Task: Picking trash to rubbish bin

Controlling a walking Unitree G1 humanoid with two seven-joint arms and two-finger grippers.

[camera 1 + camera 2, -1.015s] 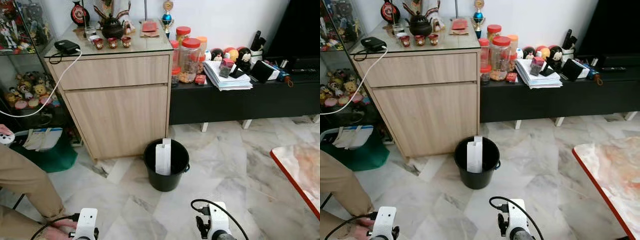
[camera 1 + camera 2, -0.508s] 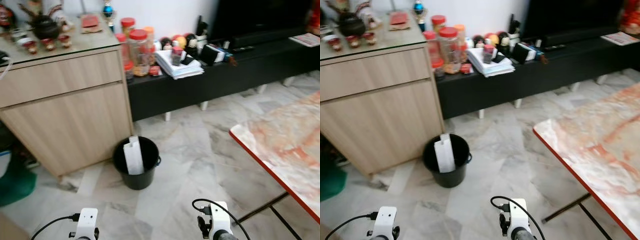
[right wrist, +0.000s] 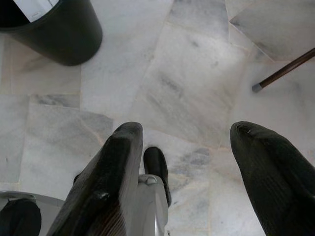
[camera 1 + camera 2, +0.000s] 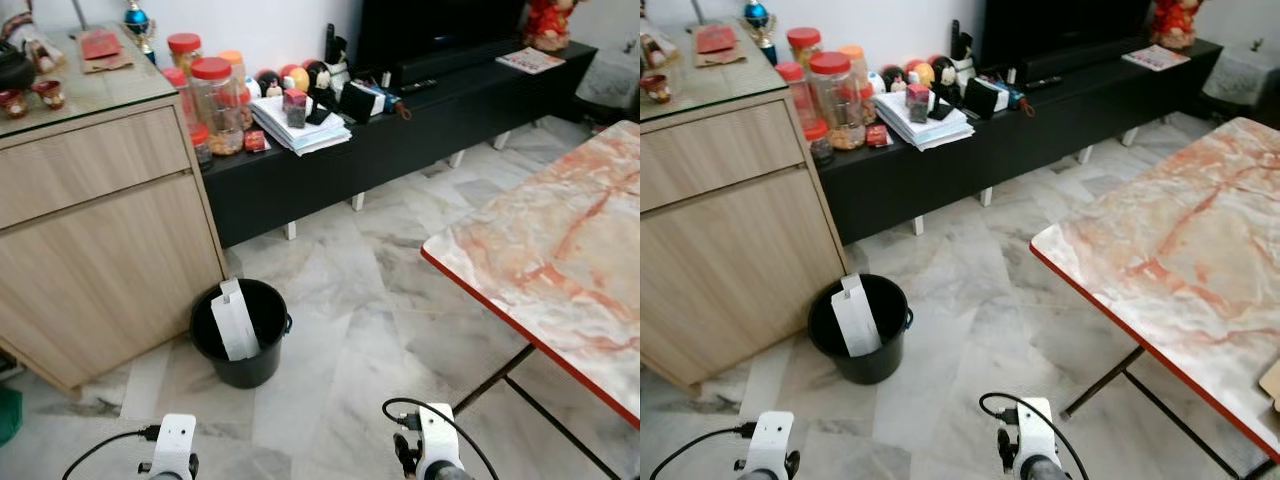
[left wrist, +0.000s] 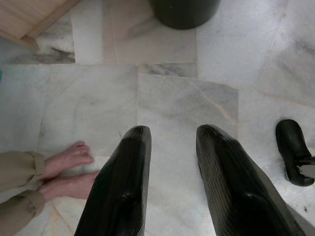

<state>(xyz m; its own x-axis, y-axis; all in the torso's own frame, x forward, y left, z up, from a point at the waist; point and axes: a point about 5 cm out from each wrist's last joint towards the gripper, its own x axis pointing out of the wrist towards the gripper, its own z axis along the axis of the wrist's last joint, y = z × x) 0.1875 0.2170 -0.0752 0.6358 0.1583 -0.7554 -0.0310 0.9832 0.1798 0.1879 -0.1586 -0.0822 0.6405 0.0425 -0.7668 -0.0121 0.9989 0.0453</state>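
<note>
Here, both grippers hang low over the marble floor [image 4: 330,330], fingers parted, holding nothing.
Ahead of the left gripper [image 5: 170,142] and right gripper [image 3: 184,147], the round black plastic bin [image 4: 240,333] stands at the wooden cabinet's [image 4: 100,230] corner; a long white flat carton [image 4: 234,322] inside stands upright, tilted slightly.

Polished grey-veined marble floor [image 4: 330,290] reflects soft light around a matt black plastic bin [image 4: 240,335] holding a white slip, seemingly paper [image 4: 235,322]. A pale wood-grain cabinet [image 4: 95,240] carries a glossy glass top. The table [image 4: 560,250] shows a smooth marble-patterned surface, red-edged, on thin metal legs. Clear plastic jars [image 4: 212,105] wear red lids.
</note>
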